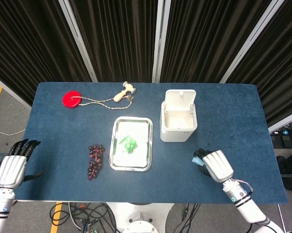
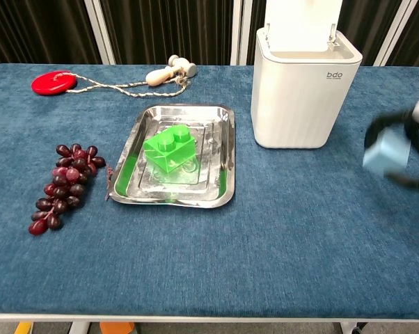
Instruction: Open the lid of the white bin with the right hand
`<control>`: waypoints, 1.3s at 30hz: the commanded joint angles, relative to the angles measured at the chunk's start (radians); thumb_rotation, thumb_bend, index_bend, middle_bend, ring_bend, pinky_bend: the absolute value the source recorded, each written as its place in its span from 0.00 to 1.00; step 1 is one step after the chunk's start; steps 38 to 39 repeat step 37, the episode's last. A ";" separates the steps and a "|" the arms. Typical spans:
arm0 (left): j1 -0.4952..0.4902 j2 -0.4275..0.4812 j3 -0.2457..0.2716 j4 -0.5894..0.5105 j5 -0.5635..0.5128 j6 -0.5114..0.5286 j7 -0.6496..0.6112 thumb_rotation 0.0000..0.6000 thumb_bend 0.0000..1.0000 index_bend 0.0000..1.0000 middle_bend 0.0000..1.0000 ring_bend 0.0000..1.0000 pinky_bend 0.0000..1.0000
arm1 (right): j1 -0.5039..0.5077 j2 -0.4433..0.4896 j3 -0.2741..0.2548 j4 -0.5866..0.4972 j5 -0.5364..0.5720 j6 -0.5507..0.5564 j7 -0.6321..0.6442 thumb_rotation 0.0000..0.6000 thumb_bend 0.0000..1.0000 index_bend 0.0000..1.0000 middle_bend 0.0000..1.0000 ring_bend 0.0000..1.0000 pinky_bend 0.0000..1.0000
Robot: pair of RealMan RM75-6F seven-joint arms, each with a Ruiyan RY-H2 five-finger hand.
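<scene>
One white plastic bin (image 2: 303,87) stands toward the far right of the blue-covered table (image 1: 63,141), its hinged lid (image 1: 180,98) already upright, and to its right our right hand (image 2: 411,142) grips a small light-blue cube (image 2: 385,151) clear of the cloth. Left of the bin lies a steel tray (image 2: 220,161) holding a green toy brick (image 2: 169,149), then a bunch of dark-red grapes (image 2: 65,182). At the near left edge our left hand (image 1: 12,165) holds nothing, fingers extended.

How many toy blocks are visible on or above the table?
2. A green block lies in the metal tray. A light blue cube is held by the right hand, right of the white bin. None seems hidden.
</scene>
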 commanded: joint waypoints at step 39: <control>-0.004 -0.001 -0.003 0.000 0.005 0.007 -0.012 1.00 0.04 0.14 0.14 0.07 0.11 | -0.144 0.133 -0.013 -0.043 0.112 0.227 0.012 1.00 0.06 0.00 0.00 0.00 0.00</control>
